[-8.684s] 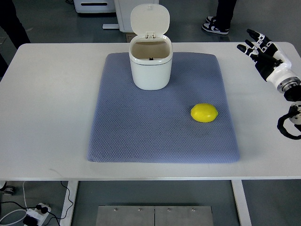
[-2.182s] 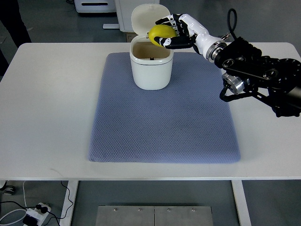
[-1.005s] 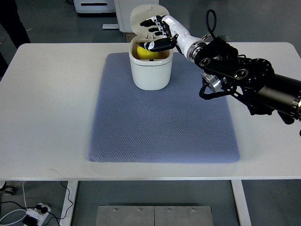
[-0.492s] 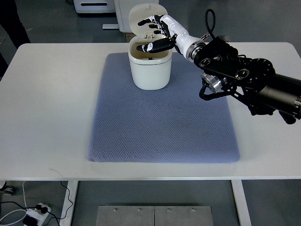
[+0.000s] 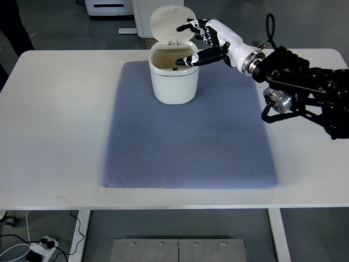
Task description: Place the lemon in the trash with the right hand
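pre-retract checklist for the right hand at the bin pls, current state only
1. right hand empty: ok, fingers spread, nothing held.
2. Lemon off the blue mat: ok, none lies on it; inside of the trash bin is too dim to confirm the lemon.
3. Hand clear of the bin: not ok, a fingertip reaches over the rim at the opening.
4. lid open and upright: ok, but fingers are close in front of it.
5. Bin upright on the mat: ok.
6. Retract path to the right over the table: ok, nothing lies there.
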